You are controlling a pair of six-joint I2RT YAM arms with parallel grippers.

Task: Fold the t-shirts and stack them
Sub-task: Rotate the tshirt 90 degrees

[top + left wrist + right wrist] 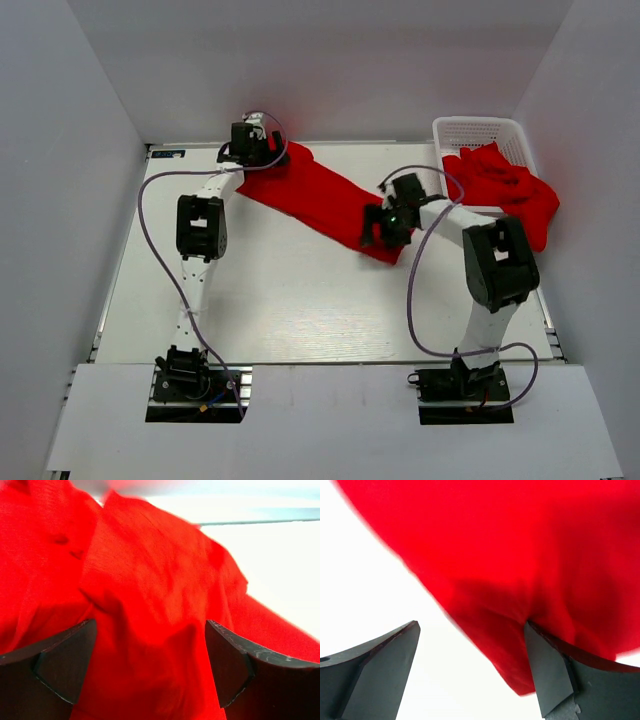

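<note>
Nearest to me is the right claw [378,232], its jaws spread wide and clamped on nothing. It sits over the near, right-hand end of the shirt [320,195]. In its wrist view the red corner runs in from the upper right and comes down between the jaws. The cloth touches the right-hand jaw, and there is bare surface [300,300] by the left-hand one. So the cloth lies ahead of that claw and to its right, not centred in the gap.

The shirt is a long narrow band lying on the surface. Its long axis runs diagonally from that near-right end away to the far left. I judge the coming move turns on that axis: each arm has one end of the band under it, and neither has to reach across.

At the far-left end the left claw [255,145] hangs over the cloth, jaws just as wide apart. Its wrist view shows rumpled red filling the whole gap and running off up and left, so the shirt is directly under and ahead of it. Nothing is pinched.

Farthest off, at the back right, the basket [478,125] holds the other shirts [505,185], heaped and spilling over its rim. They are apart from the band and nearer my right arm.
</note>
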